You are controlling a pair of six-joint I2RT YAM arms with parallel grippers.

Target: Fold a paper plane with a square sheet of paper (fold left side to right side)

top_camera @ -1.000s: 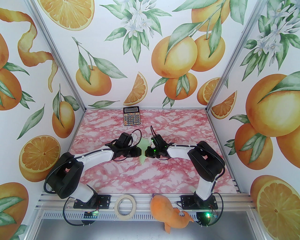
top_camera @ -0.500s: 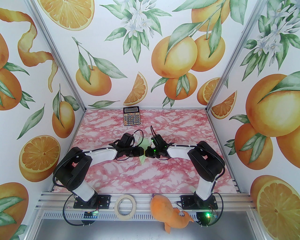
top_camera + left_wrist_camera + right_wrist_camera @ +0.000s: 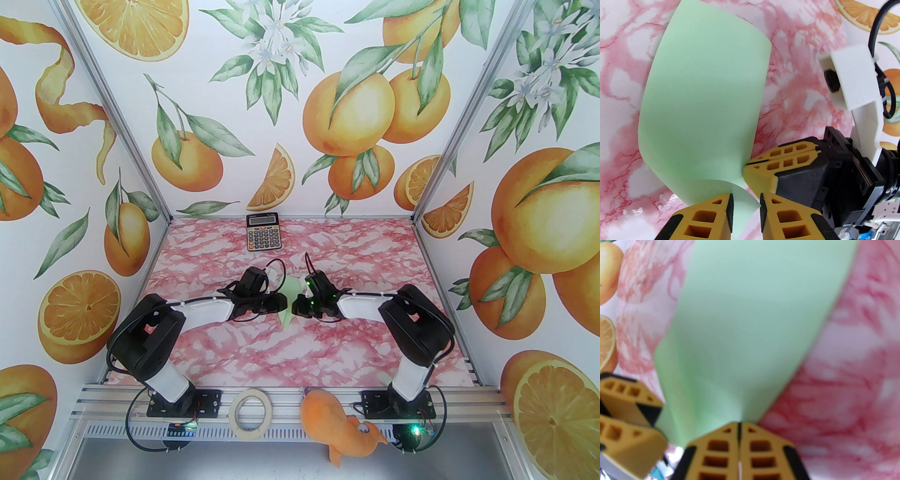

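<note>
The pale green square sheet of paper (image 3: 292, 287) is lifted off the pink marbled table (image 3: 234, 347) and bent into a loose curve between my two grippers. In the left wrist view the sheet (image 3: 705, 105) bows upward with no sharp crease. My right gripper (image 3: 296, 307) is shut on the sheet's near edge, its fingertips (image 3: 731, 427) pressed together on the paper (image 3: 752, 322). My left gripper (image 3: 746, 206) stands close on the left with its jaws apart and the sheet's corner between them. The two grippers nearly touch. The paper plane is out of view.
A black-and-orange calculator (image 3: 263, 231) lies at the back of the table. On the front rail sit a roll of beige tape (image 3: 252, 413) and an orange plush toy (image 3: 337, 422). Orange-patterned walls close in the left, right and far sides.
The left arm has swung its shoulder to the right, pushing its gripper closer to the right one. The right gripper has shifted slightly to the right.
</note>
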